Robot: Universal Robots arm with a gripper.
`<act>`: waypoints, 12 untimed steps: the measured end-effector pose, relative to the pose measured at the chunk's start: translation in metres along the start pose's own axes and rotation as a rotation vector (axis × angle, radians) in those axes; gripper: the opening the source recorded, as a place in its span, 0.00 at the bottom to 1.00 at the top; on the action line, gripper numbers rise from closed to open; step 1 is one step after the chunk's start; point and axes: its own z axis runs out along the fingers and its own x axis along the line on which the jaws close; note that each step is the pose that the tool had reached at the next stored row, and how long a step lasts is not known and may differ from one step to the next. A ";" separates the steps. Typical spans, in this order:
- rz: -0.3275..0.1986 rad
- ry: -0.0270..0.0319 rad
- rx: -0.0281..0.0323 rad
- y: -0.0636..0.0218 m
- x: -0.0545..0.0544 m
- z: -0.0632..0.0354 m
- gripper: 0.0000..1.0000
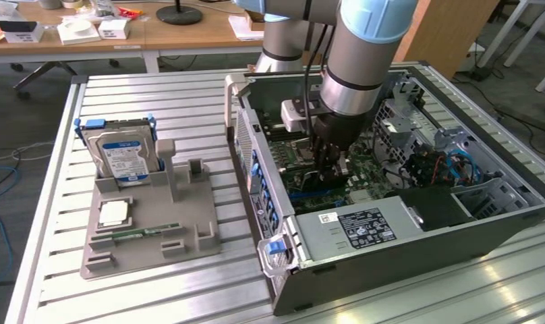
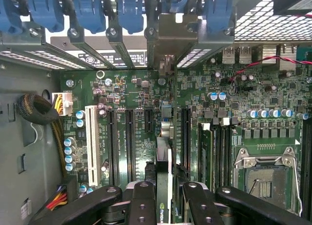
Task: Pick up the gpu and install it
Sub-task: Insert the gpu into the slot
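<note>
Over motherboard [image 2: 131, 88]: one gpu [image 2: 164, 186] clamped between two jaws.

Bright, even light; soft shadows

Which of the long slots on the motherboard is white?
The end slot beside the blue capacitors, nearest the yellow wires; the other slots are black.

A ribbed metal table [image 1: 164, 101] carries two things. In the exterior view, a grey tray [image 1: 137, 256] lies flat toward 8 o'clock from the table's middle. An open PC case [image 1: 407, 263] lies on its side toward 3 o'clock, near the tray, with bare slats between them.
</note>
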 end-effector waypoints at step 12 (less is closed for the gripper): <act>0.000 -0.0001 0.0001 0.0000 0.000 0.0007 0.26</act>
